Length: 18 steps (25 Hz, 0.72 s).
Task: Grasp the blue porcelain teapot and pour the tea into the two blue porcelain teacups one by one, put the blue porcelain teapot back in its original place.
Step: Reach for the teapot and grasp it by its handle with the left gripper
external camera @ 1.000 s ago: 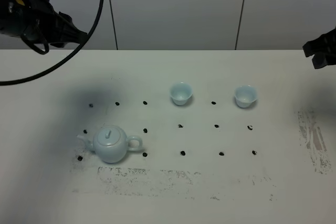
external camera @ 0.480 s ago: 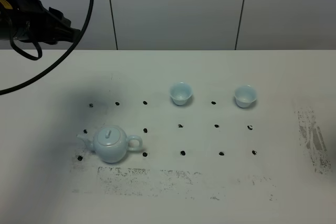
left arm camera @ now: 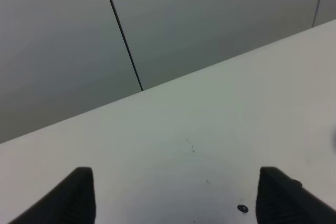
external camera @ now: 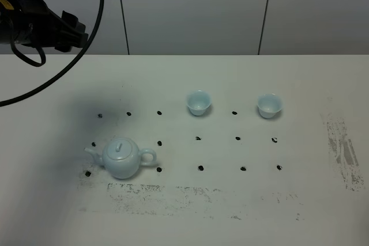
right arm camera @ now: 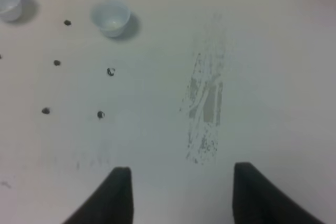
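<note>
Currently | step: we judge approach, nothing grasped | pale-blue glossy round-bellied porcelain teapot (external camera: 121,159): near left; two small pale-blue porcelain teacups (external camera: 198,102) (external camera: 269,106): far centre, far right | left gripper (left arm camera: 178,195), right gripper (right arm camera: 184,195): jaws partly open, empty | next: we descend onto teapot's loop handle (external camera: 149,156).

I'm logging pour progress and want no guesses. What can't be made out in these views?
- Tea in the teapot: exterior high, lid covers it.
- Tea in the two teacups: exterior high, too small; right wrist, blurred.
- Right hand: outside exterior high; right wrist shows only fingertips.
</note>
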{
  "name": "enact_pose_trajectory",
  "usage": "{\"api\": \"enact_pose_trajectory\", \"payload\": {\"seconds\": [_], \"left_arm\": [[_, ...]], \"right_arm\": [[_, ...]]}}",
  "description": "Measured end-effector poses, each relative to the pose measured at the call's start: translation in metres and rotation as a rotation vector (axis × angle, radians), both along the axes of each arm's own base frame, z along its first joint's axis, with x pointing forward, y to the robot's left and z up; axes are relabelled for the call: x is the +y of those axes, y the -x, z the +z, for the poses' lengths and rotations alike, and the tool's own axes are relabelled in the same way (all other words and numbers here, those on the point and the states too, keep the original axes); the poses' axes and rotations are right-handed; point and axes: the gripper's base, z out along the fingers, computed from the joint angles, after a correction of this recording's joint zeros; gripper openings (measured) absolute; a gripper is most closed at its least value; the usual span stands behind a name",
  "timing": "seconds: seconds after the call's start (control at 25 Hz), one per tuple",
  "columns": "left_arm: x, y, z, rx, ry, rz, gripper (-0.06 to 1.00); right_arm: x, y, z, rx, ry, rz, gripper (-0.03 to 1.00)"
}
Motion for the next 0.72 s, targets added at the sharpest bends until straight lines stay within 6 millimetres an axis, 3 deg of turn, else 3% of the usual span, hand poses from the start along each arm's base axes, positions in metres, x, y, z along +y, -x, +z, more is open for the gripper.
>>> {"api": "enact_pose_trajectory", "payload": {"seconds": [0.24, 0.44, 0.72], "left_arm": [[0.001, 0.0, 0.0, 0.001, -0.019, -0.005, 0.66], [0.001, 0.0, -0.001, 0.003, -0.02, -0.006, 0.66], [0.001, 0.0, -0.001, 0.003, -0.024, -0.006, 0.66]], "right_arm": [[-0.007, 0.052, 0.005, -0.07, -0.029, -0.008, 0.41], [-0.011, 0.081, 0.005, -0.147, -0.046, -0.009, 0.41], [-0.012, 0.099, -0.045, -0.148, -0.068, -0.004, 0.41]]}}
